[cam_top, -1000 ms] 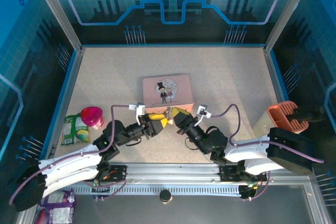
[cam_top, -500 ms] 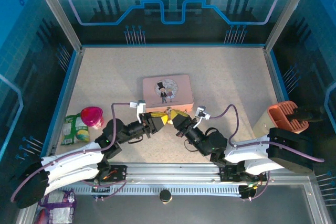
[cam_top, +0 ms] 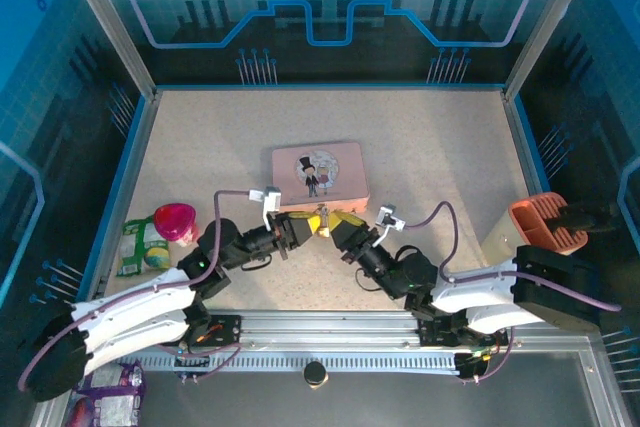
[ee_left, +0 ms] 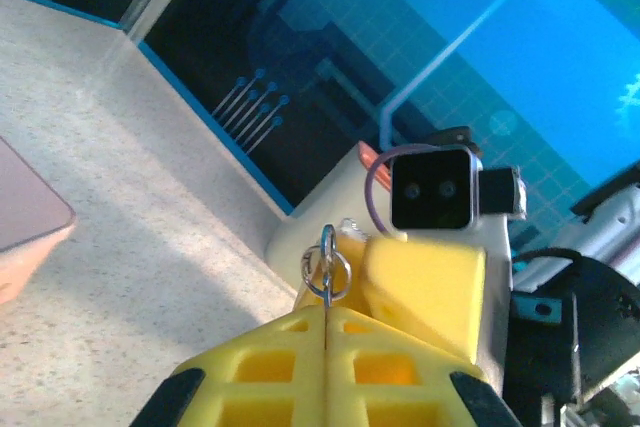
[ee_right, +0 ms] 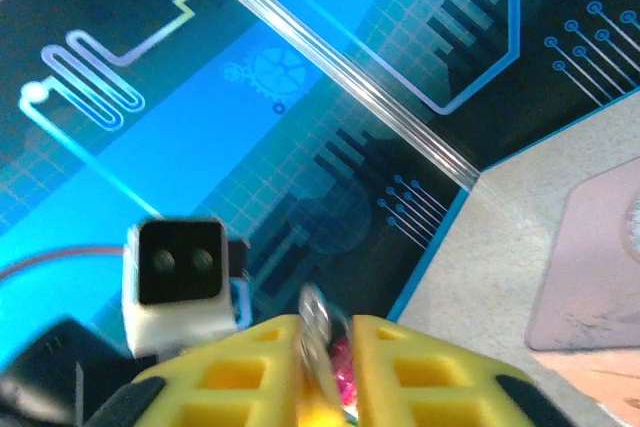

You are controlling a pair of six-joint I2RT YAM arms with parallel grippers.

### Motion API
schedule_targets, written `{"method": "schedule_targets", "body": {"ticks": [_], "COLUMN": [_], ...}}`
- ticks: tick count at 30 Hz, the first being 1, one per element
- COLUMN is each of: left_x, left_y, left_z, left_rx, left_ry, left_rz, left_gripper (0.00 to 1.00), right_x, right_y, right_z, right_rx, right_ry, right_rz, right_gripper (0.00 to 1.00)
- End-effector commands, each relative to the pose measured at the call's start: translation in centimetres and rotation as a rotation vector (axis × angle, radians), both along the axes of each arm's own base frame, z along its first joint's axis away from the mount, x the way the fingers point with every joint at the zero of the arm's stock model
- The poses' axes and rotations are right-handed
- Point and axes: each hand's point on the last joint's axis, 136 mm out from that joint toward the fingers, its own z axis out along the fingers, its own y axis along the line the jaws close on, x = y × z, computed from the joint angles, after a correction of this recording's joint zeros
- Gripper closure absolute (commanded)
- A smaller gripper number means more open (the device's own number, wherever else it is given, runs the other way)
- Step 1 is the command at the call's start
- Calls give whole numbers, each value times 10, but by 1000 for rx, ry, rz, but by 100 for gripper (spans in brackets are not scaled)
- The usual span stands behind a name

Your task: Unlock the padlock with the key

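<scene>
Desk (cam_top: 430, 142) seen from above, left to right. At the left rim lay a green packet (cam_top: 143, 247) with a pink cup (cam_top: 175, 222) just beside its far corner; beyond them the desk was bare up to the back wall. The left gripper (cam_top: 306, 225) extended from the near-left, its yellow jaws pressed flat together on the key (ee_left: 327, 267), whose thin metal and small silver ring stood out past the fingertips. The key was at the centre, clear of the desk surface, just in front of the near edge of the pink tin (cam_top: 320, 172). The right gripper (cam_top: 340, 219) met it tip to tip from the near-right. Its jaws were narrowly apart, with the same metal piece in the gap, close against one finger. Open desk lay behind the tin and to its right, as far as an orange holder (cam_top: 545, 222) at the right edge.
</scene>
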Motion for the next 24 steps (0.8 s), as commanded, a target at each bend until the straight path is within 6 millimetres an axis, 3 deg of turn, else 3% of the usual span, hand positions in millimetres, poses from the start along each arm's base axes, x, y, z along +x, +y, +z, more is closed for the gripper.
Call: {"method": "schedule_targets", "body": {"ticks": [1,3,8,11,15,24], "left_x": [4,3,0,-7,-26,-56], "left_y": [10,12,14,13,2,-20], "left_z": [3,-3,-14,-7,0,3], "left_rx": [243,388,620,659,684,759], "left_ry": [-27,-19,34,-1,-31,-122], "left_rz": [23,3,-71,-131,-278,-467], "left_gripper": [100,100,100,100,100,100], "right_x": [10,15,1,-9,-21,-55], "right_y": [-23,-29,-25,-34,-41,-25], "right_z": [-19,-37,-15,-2,0,7], "right_rx": [-16,-88,-334,-418,-500,-512], "right_ry": [41,91,-76,-183,-283,-427], "right_rz": [12,50,118,149,229,474], "right_gripper": [69,67,61,55,52,56]}}
